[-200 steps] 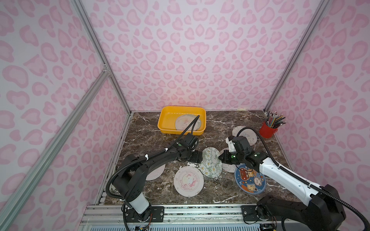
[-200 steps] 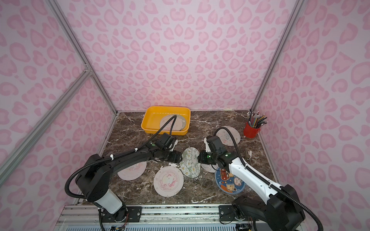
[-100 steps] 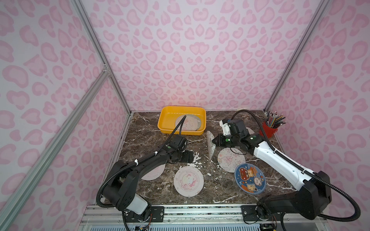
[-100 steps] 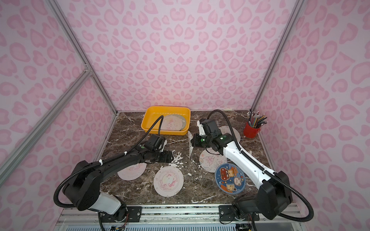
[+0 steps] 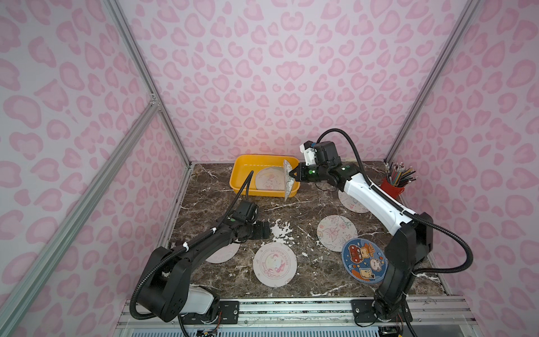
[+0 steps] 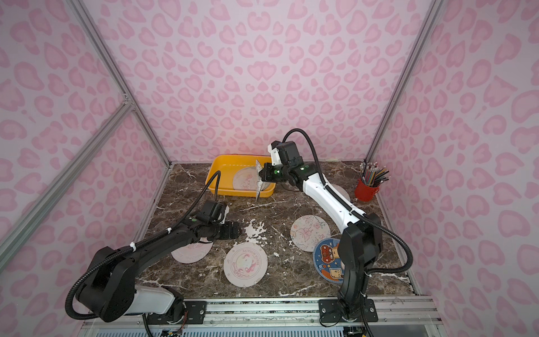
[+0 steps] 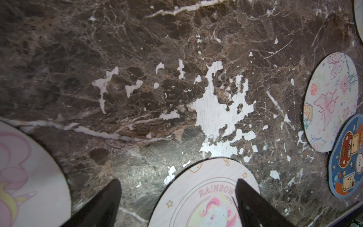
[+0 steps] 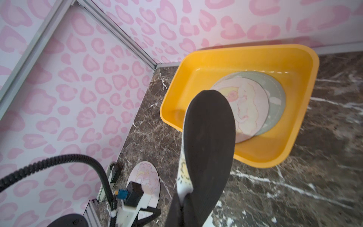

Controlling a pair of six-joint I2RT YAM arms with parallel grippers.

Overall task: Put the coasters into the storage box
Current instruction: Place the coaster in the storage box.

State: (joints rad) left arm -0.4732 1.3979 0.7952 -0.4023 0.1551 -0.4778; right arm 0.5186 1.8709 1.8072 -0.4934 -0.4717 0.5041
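Note:
The yellow storage box (image 5: 239,166) (image 6: 221,172) (image 8: 294,64) stands at the back with two coasters flat inside, a pale one (image 8: 249,106) over a grey-green one (image 8: 275,92). My right gripper (image 5: 291,174) (image 6: 261,175) (image 8: 182,198) is shut on a patterned coaster with a black underside (image 5: 287,182) (image 6: 258,186) (image 8: 208,137), held on edge above the box's right rim. My left gripper (image 5: 264,230) (image 6: 233,230) (image 7: 176,182) hangs open and empty low over the table, just behind the unicorn coaster (image 5: 274,264) (image 7: 206,196).
More coasters lie on the marble: a butterfly one (image 5: 337,232) (image 7: 330,98), a dark blue one (image 5: 364,264) overlapping it, a pale one (image 5: 223,255) partly under the left arm, another (image 5: 351,202) behind the right arm. A red pencil cup (image 5: 392,188) stands back right.
My right gripper has carried the coaster from mid-table back to the box's right rim. The left gripper has drawn back to the left and opened wider.

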